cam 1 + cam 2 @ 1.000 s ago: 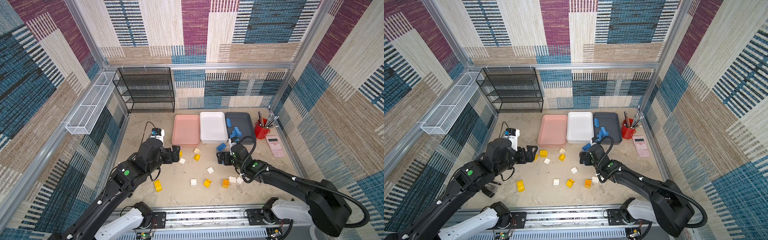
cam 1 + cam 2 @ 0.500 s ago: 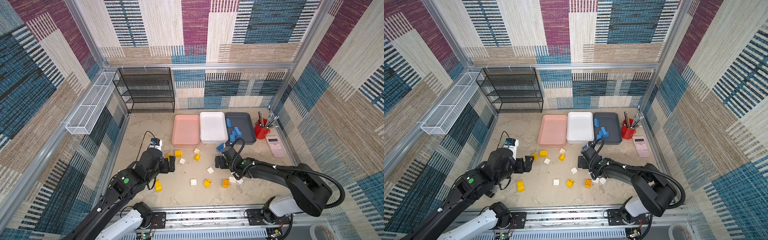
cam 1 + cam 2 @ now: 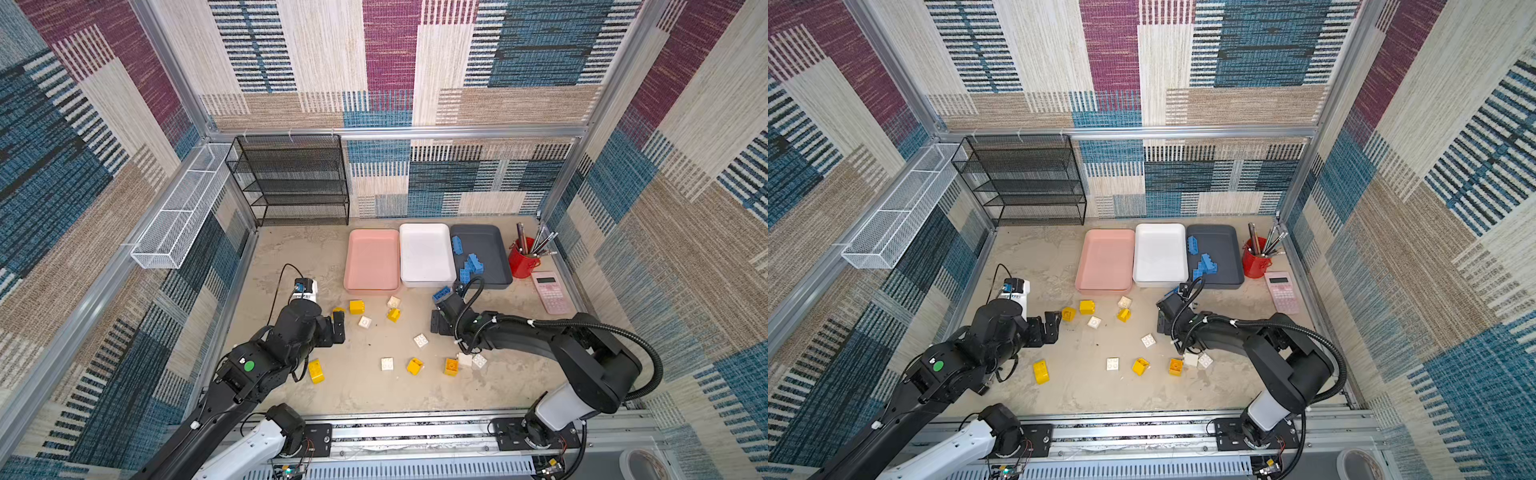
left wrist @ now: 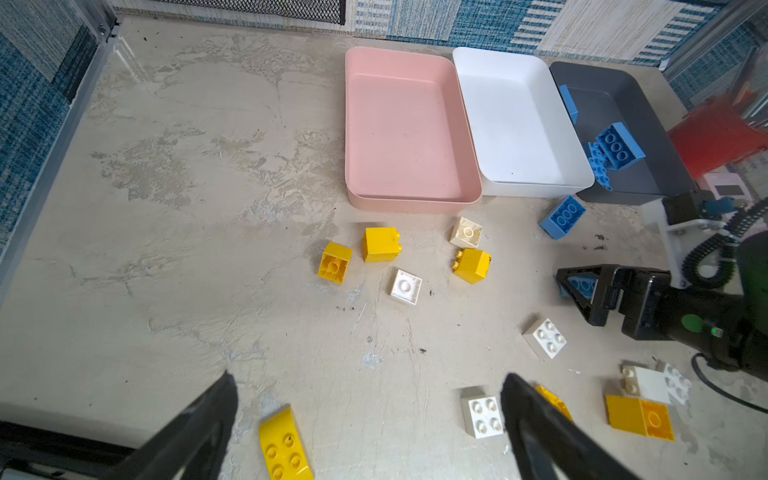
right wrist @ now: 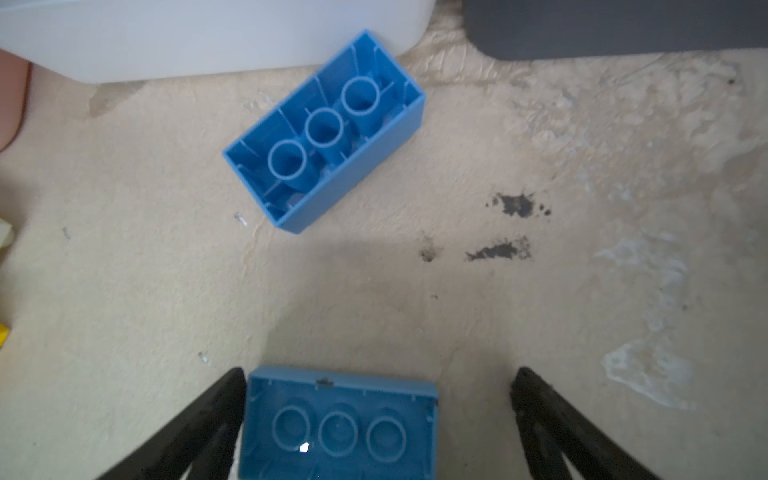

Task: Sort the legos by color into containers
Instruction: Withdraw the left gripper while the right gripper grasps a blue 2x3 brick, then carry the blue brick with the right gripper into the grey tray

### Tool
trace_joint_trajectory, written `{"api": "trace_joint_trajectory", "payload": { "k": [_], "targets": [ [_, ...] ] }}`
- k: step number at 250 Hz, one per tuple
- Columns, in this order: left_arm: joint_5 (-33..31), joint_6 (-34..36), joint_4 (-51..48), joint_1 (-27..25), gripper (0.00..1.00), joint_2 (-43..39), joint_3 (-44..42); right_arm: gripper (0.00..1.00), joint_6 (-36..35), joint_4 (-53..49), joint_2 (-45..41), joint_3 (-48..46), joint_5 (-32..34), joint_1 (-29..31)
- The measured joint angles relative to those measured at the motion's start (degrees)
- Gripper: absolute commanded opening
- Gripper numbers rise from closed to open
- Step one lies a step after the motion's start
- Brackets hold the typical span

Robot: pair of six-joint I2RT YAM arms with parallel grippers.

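Observation:
Pink (image 3: 371, 259), white (image 3: 426, 253) and dark grey (image 3: 490, 249) containers stand in a row at the back. Several blue legos (image 3: 469, 266) lie in the grey one. Yellow legos (image 3: 356, 306) and white legos (image 3: 420, 340) are scattered on the floor in front. My left gripper (image 3: 340, 326) (image 4: 369, 378) hangs open and empty, beside a small yellow lego (image 3: 338, 309). My right gripper (image 5: 380, 374) is open, low over an upside-down blue lego (image 5: 338, 424) that lies between its fingers against one of them. Another blue lego (image 5: 324, 133) (image 3: 441, 294) lies by the white container.
A red pen cup (image 3: 523, 259) and a pink calculator (image 3: 550, 291) sit right of the grey container. A black wire shelf (image 3: 293, 183) stands at the back left, and a white wire basket (image 3: 178, 220) hangs on the left wall.
My left gripper has drawn back from the pink container toward the front left. The right arm has folded lower, and its gripper has come down and slightly left over the blue lego.

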Motion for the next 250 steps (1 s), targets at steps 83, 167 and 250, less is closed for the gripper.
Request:
{"api": "trace_joint_trajectory", "payload": {
  "k": [83,167,250],
  "targets": [
    [-3.06,-4.76,-1.66,1.05,0.99,2.01,0.74,0.74,0.44,0.0,1.09,-0.02,3.37,1.95],
    [-3.41,-5.6,-1.6,1.97,0.99,-0.2,0.2,0.49,0.7,-0.92,-0.15,-0.44,3.17,2.64],
    [-0.02,-2.43,-1.05,2.64,0.99,0.55,-0.22,0.44,-0.07,-3.13,-2.43,1.77,2.93,2.64]
  ]
}}
